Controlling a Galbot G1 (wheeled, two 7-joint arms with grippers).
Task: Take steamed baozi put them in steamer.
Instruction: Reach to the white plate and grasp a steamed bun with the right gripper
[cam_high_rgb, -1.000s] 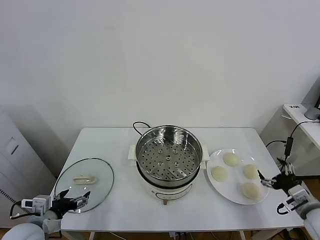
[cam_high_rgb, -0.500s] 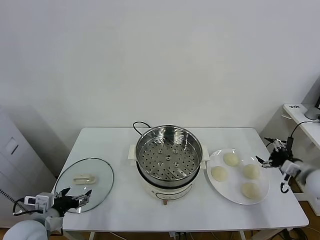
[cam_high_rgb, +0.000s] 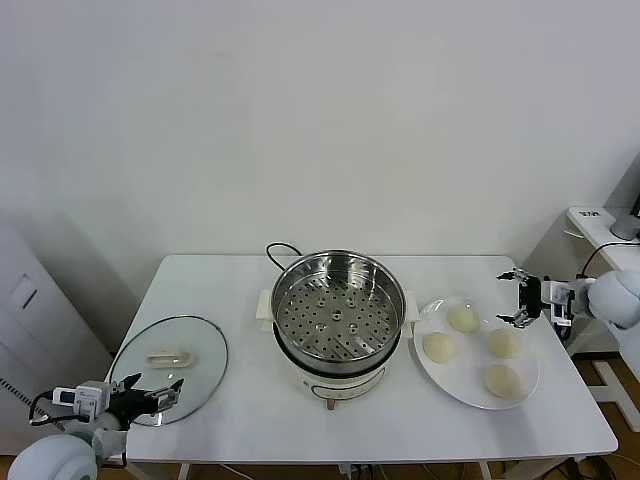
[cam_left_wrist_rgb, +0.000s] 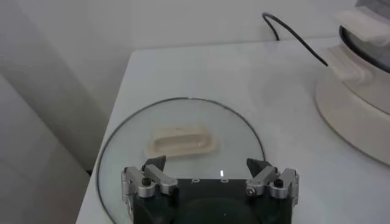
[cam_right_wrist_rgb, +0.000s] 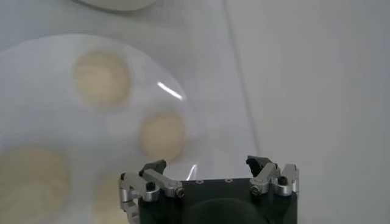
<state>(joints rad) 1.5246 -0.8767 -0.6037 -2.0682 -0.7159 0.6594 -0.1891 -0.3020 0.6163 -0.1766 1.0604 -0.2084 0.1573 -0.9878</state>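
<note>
The right arm reaches in from the 3 o'clock edge of the white table (cam_high_rgb: 230, 290), forearm roughly level, and its right gripper (cam_high_rgb: 517, 298) hangs in the air at the far right rim of the plate (cam_high_rgb: 428, 312), fingers spread wide with nothing between them. In the right wrist view the same gripper (cam_right_wrist_rgb: 207, 176) shows both fingertips apart, above the plate's edge and the bare tabletop beside it. The left arm is tucked low at the 8 o'clock corner of the table, its left gripper (cam_high_rgb: 150, 392) slanting down, pointing toward the table centre, at the near rim of the glass lid (cam_high_rgb: 200, 345); its fingers are spread too and grip nothing, as the left wrist view confirms (cam_left_wrist_rgb: 210, 176), with the lid (cam_left_wrist_rgb: 122, 146) and its cream handle (cam_left_wrist_rgb: 181, 142) lying flat beyond the tips.

The steamer (cam_high_rgb: 338, 318) stands at the table's centre: a shiny steel pot with a perforated tray inside that holds no buns, on a cream base with side handles, a black cord (cam_high_rgb: 283, 249) looping out at its 11 o'clock. Its base edge shows in the left wrist view (cam_left_wrist_rgb: 359, 115).

The steamed baozi (cam_high_rgb: 461, 318) are four smooth, cream, domed buns, all on the plate at 3 o'clock of the steamer, set apart from each other in a loose diamond. The right wrist view shows them as pale rounds (cam_right_wrist_rgb: 101, 78) on the white plate (cam_right_wrist_rgb: 42, 115)
</note>
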